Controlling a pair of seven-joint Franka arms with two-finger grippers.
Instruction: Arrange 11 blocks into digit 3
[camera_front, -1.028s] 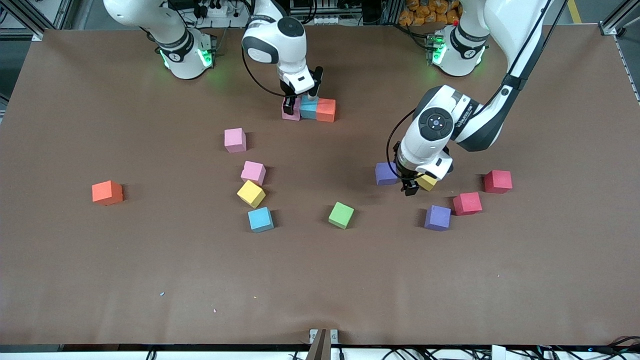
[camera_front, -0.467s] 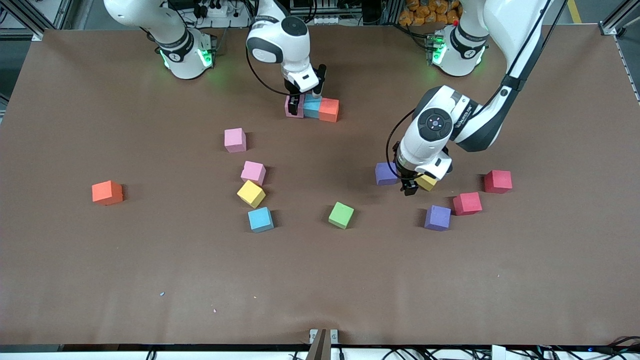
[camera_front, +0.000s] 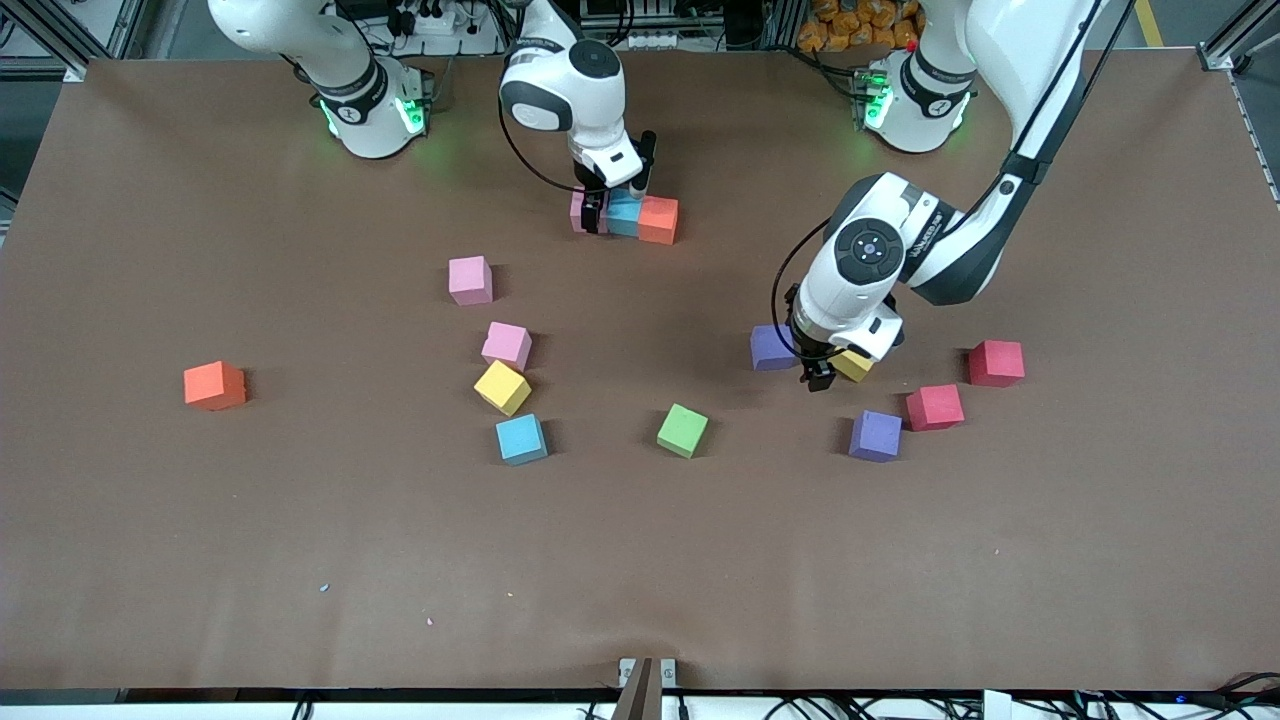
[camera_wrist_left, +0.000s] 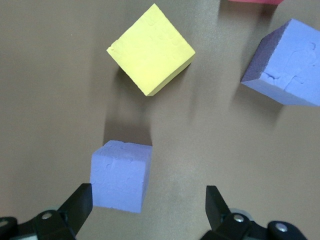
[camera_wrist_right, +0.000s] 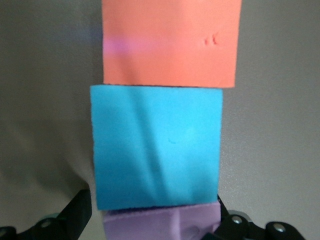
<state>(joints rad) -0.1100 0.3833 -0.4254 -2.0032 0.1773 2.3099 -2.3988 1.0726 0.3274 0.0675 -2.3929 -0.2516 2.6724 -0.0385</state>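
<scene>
We see the brown bench (camera_front: 200, 550) with most of the blocks loose across its middle. The largest piece of the digit 3 so far is a single bar of three touching cubes near the robots' bases: pink cube (camera_front: 579, 211), blue cube (camera_front: 622, 213), orange cube (camera_front: 658, 220), flush in one straight row, matte foam with square faces.

The right hand (camera_front: 612, 205) sits low over the pink end of that bar, its fingers spread wide to either side of the pink cube and gripping nothing, so we judge this cube placed and released.

The left hand (camera_front: 812, 372) hangs above the bench between a purple cube (camera_front: 771, 346) and a yellow cube (camera_front: 853, 364), jaws fully apart and empty. In the left wrist view the purple cube (camera_wrist_left: 121, 175) lies just inside one finger, off-centre in the gap, its faces nearly square to the fingers, while the yellow cube (camera_wrist_left: 151, 49) sits turned and farther out. We judge the purple cube the likelier pick: the hand must shift sideways to centre on it.

A second purple cube (camera_front: 876, 435) and two red cubes (camera_front: 935, 407) lie close by.
</scene>
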